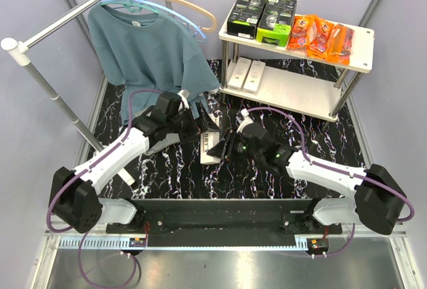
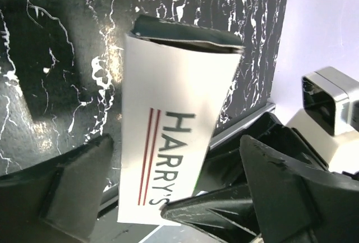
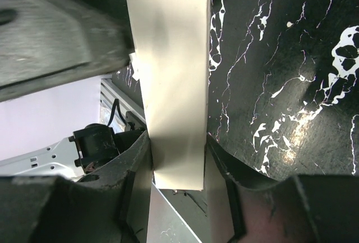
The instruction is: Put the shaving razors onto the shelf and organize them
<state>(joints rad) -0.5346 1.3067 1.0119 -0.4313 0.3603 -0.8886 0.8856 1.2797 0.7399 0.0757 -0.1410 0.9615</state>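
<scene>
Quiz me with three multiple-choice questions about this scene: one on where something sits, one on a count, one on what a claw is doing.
1. Where do the two slim white boxes on the shelf lie? A top tier; B lower tier; C one on each tier.
2. How many black-and-lime boxes are on the top tier? A one; B four; C two.
3. The right gripper is: A shut on the HARRY'S box; B open and empty; C out of sight.
Answers: B, both lie on the lower board; C, two stand side by side; A, its fingers press both sides of the box.
</scene>
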